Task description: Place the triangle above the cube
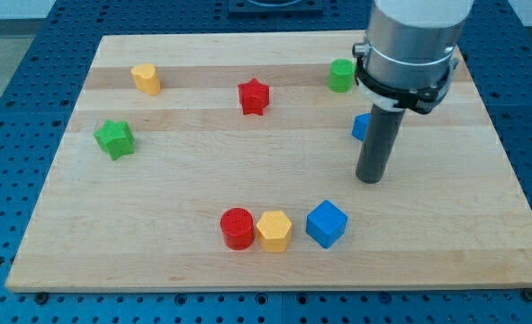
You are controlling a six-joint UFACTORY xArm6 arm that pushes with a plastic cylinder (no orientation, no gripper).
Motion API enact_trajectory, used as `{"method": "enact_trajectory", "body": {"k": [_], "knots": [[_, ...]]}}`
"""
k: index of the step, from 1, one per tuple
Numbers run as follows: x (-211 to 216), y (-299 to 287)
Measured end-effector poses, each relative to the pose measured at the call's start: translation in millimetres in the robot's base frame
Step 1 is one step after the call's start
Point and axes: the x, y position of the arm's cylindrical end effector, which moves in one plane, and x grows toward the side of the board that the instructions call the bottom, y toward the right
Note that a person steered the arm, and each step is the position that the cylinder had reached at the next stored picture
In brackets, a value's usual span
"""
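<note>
A blue cube (326,223) sits near the view's bottom, right of centre. A blue block (361,127), likely the triangle, is mostly hidden behind my rod at the view's right. My tip (370,179) rests on the board just below that blue block and above and to the right of the blue cube, apart from the cube.
A red cylinder (237,228) and a yellow hexagon (274,231) sit left of the cube. A red star (254,96), a yellow block (146,78), a green star (114,139) and a green block (341,76) lie on the wooden board (202,171).
</note>
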Motion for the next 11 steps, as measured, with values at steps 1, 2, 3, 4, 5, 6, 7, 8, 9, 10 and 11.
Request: {"method": "enact_trajectory", "body": {"k": [1, 2, 3, 4, 5, 6, 7, 8, 9, 10, 11], "knots": [[-41.0, 63.8], [-84.7, 88.5], [-80.8, 36.1], [-33.3, -21.6], [-36.4, -20.9], [-86.2, 0.6], [-87.1, -41.4], [-34.8, -68.0], [-6.4, -70.7], [-28.4, -71.1], [-35.8, -37.0]]}}
